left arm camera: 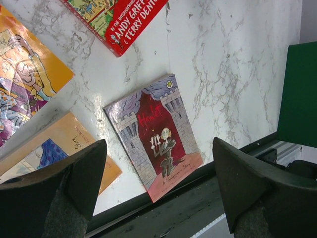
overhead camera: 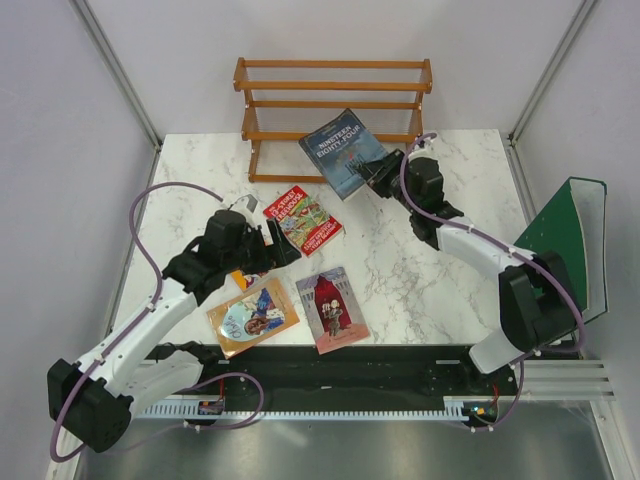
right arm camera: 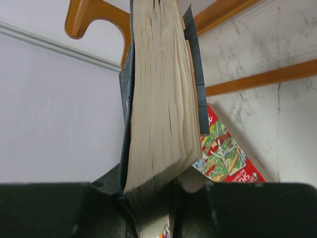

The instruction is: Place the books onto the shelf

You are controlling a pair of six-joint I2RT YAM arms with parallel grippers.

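Note:
My right gripper is shut on the lower edge of the dark blue book, holding it tilted in the air just in front of the brown wooden shelf. In the right wrist view its page block stands upright between the jaws. My left gripper hangs open and holds nothing. It is above the table between the red book, the orange book and the pink book. The pink book lies flat below the left gripper, apart from its fingers. A purple and orange book shows at the left.
A large green binder leans at the table's right edge, beside the right arm. The shelf stands against the back wall with nothing on its rails. The black rail of the arm bases runs along the near edge, close to the pink and orange books.

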